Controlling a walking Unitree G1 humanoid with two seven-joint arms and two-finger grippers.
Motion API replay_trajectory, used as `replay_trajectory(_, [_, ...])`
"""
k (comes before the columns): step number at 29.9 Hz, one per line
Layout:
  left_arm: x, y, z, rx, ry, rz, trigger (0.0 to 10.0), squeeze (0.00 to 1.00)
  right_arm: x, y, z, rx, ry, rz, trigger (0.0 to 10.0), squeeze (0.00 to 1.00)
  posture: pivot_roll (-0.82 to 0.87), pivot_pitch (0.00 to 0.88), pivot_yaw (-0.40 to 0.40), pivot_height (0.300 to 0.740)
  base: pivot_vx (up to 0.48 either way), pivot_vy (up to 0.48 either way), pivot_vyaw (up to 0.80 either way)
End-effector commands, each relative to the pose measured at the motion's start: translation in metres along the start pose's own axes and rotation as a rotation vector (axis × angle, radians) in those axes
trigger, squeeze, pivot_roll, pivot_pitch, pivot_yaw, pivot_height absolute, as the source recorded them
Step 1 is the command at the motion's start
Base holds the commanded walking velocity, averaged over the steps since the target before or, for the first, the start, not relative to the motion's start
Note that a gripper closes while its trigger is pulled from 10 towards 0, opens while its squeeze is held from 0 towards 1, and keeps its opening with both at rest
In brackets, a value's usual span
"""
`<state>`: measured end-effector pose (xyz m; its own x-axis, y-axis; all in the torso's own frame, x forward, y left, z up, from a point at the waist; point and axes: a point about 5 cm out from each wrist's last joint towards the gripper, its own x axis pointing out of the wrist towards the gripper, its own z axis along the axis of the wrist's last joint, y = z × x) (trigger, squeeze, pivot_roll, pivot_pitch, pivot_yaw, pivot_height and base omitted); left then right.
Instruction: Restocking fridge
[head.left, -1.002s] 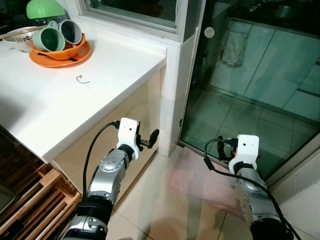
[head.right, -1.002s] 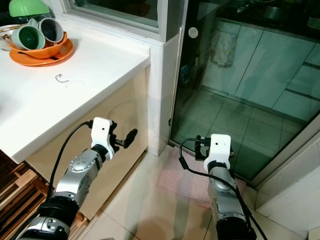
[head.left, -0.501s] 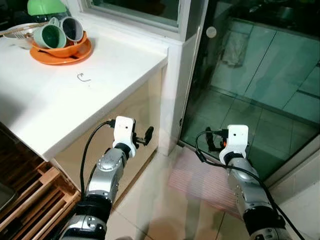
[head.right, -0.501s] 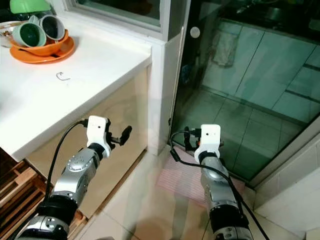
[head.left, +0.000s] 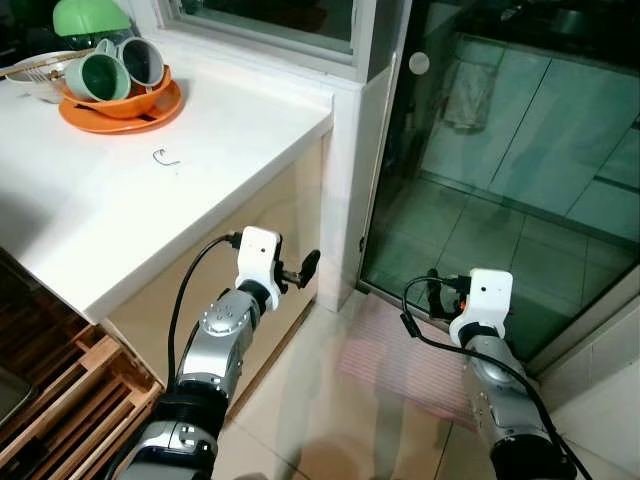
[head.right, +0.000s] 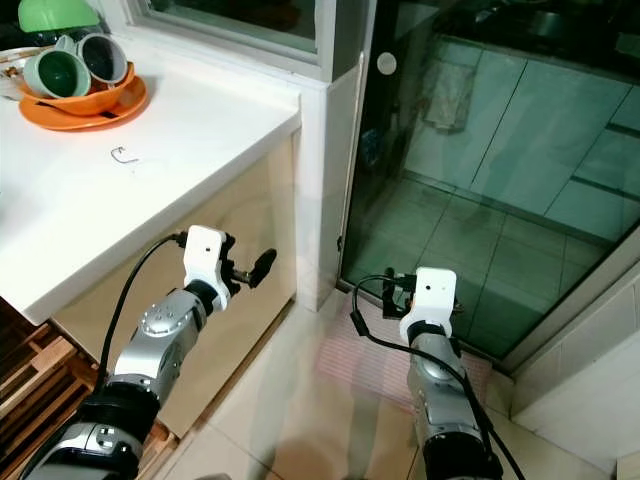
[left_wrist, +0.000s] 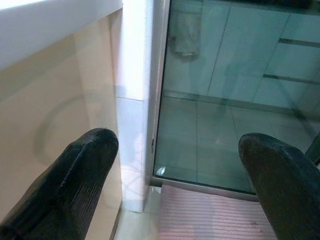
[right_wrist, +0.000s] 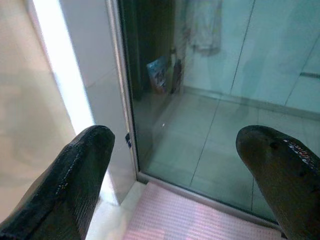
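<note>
I face a glass sliding door (head.left: 500, 150) beside a white counter (head.left: 150, 210). My left gripper (head.left: 305, 268) is held out low in front of the counter's cabinet face, with its fingers (left_wrist: 75, 185) spread wide and nothing between them. To its right, my right gripper (head.left: 432, 290) hovers over a pink floor mat (head.left: 390, 360) at the door's sill; it is open and empty too, fingers (right_wrist: 75, 175) apart. Both wrist views look along the fingers at the door frame and the tiled room behind the glass.
An orange plate with green cups (head.left: 120, 95) and a small metal hook (head.left: 165, 157) lie on the counter. A wooden pallet (head.left: 70, 400) sits on the floor at the lower left. Tiled floor stretches between the two arms.
The whole picture swayed sideways and came back, so the camera moved. Both arms stay held out low in front, in much the same pose.
</note>
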<state>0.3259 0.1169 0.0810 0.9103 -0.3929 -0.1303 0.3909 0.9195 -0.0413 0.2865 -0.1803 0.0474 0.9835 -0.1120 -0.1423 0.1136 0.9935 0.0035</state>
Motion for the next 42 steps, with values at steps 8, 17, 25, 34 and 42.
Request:
replay_trajectory(8, [-0.004,0.003,-0.005,-0.029,0.012,0.017,10.0,0.00,-0.001,0.000,0.001,0.000,-0.010,-0.003,10.0,0.00,0.00,0.000,0.012,0.740,0.000,0.000,0.00])
replay_trajectory(17, [-0.004,0.006,-0.005,-0.008,0.015,0.038,10.0,0.00,-0.001,0.000,-0.001,-0.005,0.003,-0.005,10.0,0.00,0.00,0.000,0.012,0.740,0.000,0.000,0.00])
replay_trajectory(25, [-0.005,0.008,-0.004,-0.007,0.010,0.047,10.0,0.00,-0.003,0.001,-0.004,-0.009,0.015,-0.002,10.0,0.00,0.00,0.000,0.013,0.740,0.000,0.000,0.00])
replay_trajectory(34, [-0.004,0.005,-0.003,-0.013,0.000,0.039,10.0,0.00,-0.004,0.001,-0.006,-0.013,0.026,-0.002,10.0,0.00,0.00,0.000,0.013,0.740,-0.055,0.000,0.00])
replay_trajectory(42, [-0.004,0.004,-0.003,-0.017,-0.004,0.048,10.0,0.00,-0.003,0.001,-0.006,-0.018,0.029,0.014,10.0,0.00,0.00,0.000,0.002,0.740,-0.122,0.000,0.00])
